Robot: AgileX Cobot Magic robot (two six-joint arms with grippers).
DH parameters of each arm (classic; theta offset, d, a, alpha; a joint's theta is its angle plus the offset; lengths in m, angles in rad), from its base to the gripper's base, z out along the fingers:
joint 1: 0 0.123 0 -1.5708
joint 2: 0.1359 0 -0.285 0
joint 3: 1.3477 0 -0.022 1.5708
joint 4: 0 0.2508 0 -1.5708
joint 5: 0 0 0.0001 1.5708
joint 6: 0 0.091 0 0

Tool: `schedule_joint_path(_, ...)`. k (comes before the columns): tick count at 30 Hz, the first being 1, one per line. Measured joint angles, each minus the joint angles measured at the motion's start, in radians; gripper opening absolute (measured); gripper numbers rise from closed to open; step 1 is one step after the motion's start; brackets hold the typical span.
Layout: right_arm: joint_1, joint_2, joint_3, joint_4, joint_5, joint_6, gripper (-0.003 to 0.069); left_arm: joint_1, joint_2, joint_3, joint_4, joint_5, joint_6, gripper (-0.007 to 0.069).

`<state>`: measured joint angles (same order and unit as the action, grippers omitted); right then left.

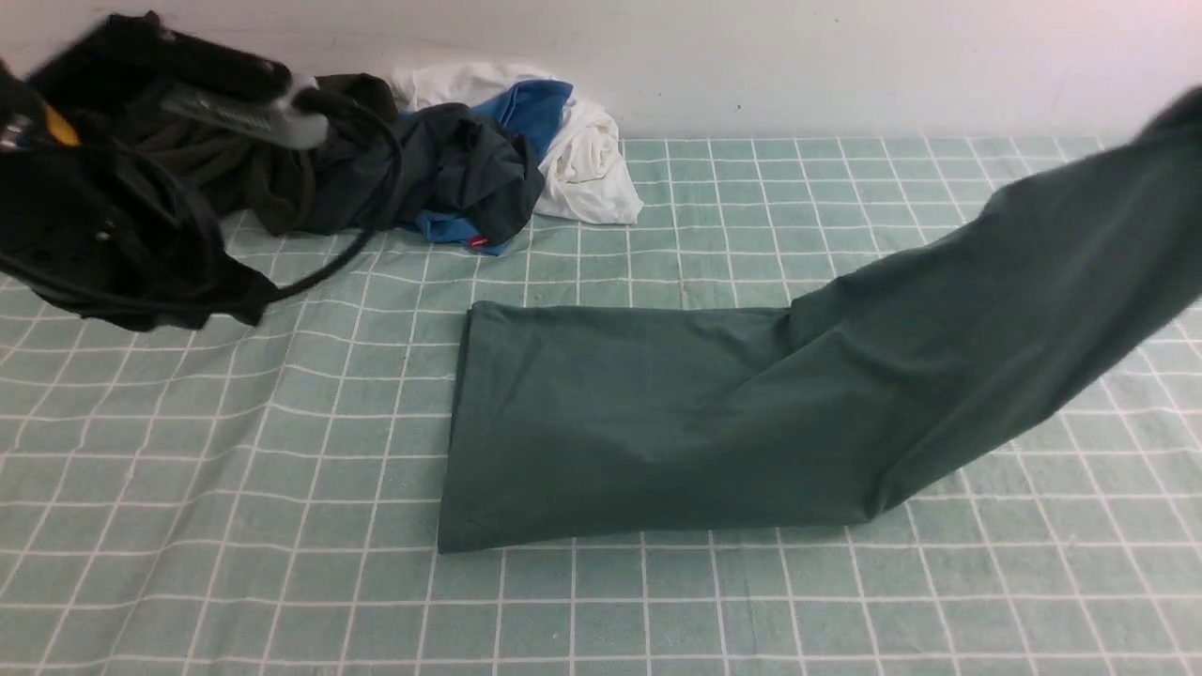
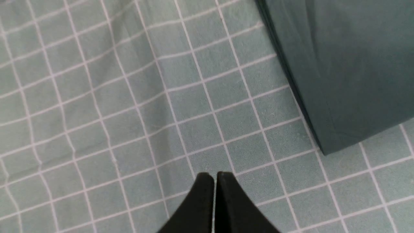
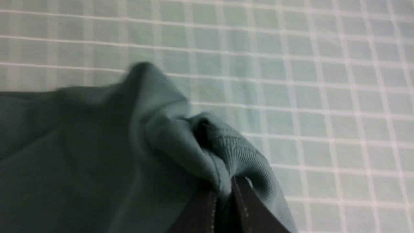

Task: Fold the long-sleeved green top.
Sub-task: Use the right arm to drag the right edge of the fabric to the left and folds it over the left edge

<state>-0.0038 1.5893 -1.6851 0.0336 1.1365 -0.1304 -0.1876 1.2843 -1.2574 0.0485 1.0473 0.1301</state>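
1. Right wrist view: the right jaws are clenched on a ribbed edge of the green long-sleeved top (image 3: 97,155), holding that end up above the worktop (image 3: 323,97).
2. From the right jaws the top slopes down and lies flat as a long folded band, reaching toward the left jaws.
3. The left jaws are pressed together on nothing, above bare sheet, near a corner of the band but apart from it.
4. Farthest off, behind the left arm (image 1: 113,188), a heap of dark, blue and white clothes (image 1: 488,160) lies against the wall.
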Motion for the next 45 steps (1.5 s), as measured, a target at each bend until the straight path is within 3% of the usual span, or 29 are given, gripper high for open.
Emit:
schedule_joint_path(3,0.191,0.024,-0.045,0.037,0.005,-0.017,0.0018,0.0,-0.084,0.0,0.0,0.031,0.0,-0.0003)
schedule_joint_path(4,0.204,0.029,-0.047,0.038,0.003,-0.017,0.0018,0.0,-0.094,0.0,0.0,0.036,0.0,-0.0003)
schedule_joint_path(5,0.327,0.062,-0.054,0.045,-0.026,-0.018,0.0018,0.0,-0.139,0.001,0.0,0.062,0.0,-0.0003)
schedule_joint_path(7,0.383,0.091,-0.056,0.046,-0.055,-0.017,0.0018,0.0,-0.159,0.001,0.0,0.076,0.0,-0.0003)
schedule_joint_path(9,0.505,0.171,-0.056,0.047,-0.138,-0.002,0.0018,0.0,-0.206,0.001,0.0,0.106,0.0,-0.0003)
schedule_joint_path(15,0.648,0.348,-0.056,0.047,-0.344,0.066,0.002,0.0,-0.273,0.002,-0.003,0.143,0.0,-0.0003)
schedule_joint_path(17,0.689,0.434,-0.055,0.078,-0.445,0.087,0.0066,0.0,-0.293,0.004,-0.005,0.164,0.0,-0.0003)
schedule_joint_path(18,0.694,0.447,-0.055,0.093,-0.464,0.086,0.0091,0.0,-0.296,0.005,-0.005,0.166,0.0,-0.0003)
schedule_joint_path(22,0.702,0.454,-0.055,0.171,-0.487,0.042,0.0303,0.0,-0.297,0.01,-0.005,0.184,0.0,-0.0003)
schedule_joint_path(23,0.7,0.445,-0.055,0.171,-0.479,0.029,0.0358,0.0,-0.297,0.01,-0.005,0.184,0.0,-0.0003)
schedule_joint_path(24,0.699,0.442,-0.055,0.171,-0.474,0.027,0.0368,0.0,-0.297,0.01,-0.005,0.184,0.0,-0.0003)
schedule_joint_path(25,0.688,0.415,-0.055,0.147,-0.439,0.013,0.0451,0.0,-0.297,0.013,-0.005,0.183,0.0,-0.0003)
schedule_joint_path(26,0.687,0.412,-0.055,0.144,-0.434,0.013,0.0451,0.0,-0.297,0.013,-0.005,0.183,0.0,-0.0003)
schedule_joint_path(28,0.657,0.382,-0.057,0.079,-0.361,0.033,0.0521,0.0,-0.298,0.042,-0.004,0.176,0.0,-0.0003)
schedule_joint_path(35,0.613,0.465,-0.004,-0.098,-0.256,0.151,0.0519,0.0,-0.298,0.184,-0.004,0.078,0.0,-0.0003)
schedule_joint_path(45,0.617,0.521,0.021,-0.103,-0.266,0.156,0.0496,0.0,-0.334,0.343,-0.041,-0.092,0.0,-0.0003)
